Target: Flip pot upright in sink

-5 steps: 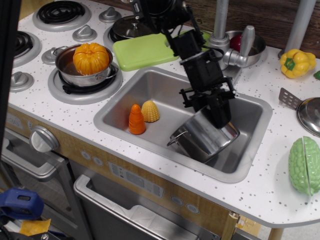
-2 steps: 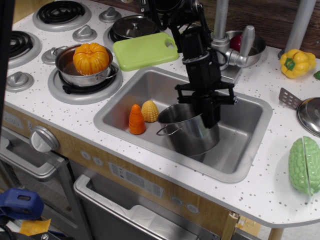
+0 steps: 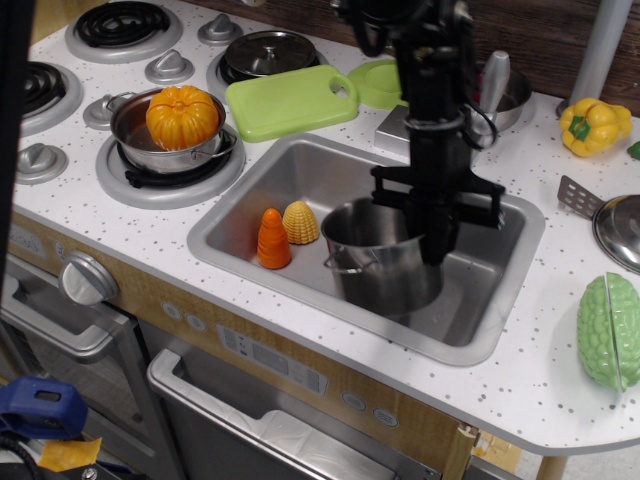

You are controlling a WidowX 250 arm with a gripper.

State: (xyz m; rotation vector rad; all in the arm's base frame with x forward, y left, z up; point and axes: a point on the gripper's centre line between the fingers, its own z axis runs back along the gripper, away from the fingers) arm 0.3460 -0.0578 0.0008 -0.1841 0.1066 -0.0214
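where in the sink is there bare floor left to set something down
Bare floor in the sink: the back left corner behind the corn, and the right end past the pot. Crowded: front left, carrot beside corn, and the middle, under the tool.

Bright even light, sharp focus (soft glare on sink (image 3: pixel 268 190)).

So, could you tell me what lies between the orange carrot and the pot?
Only the yellow corn, beside the carrot, left of the pot; otherwise bare sink floor.
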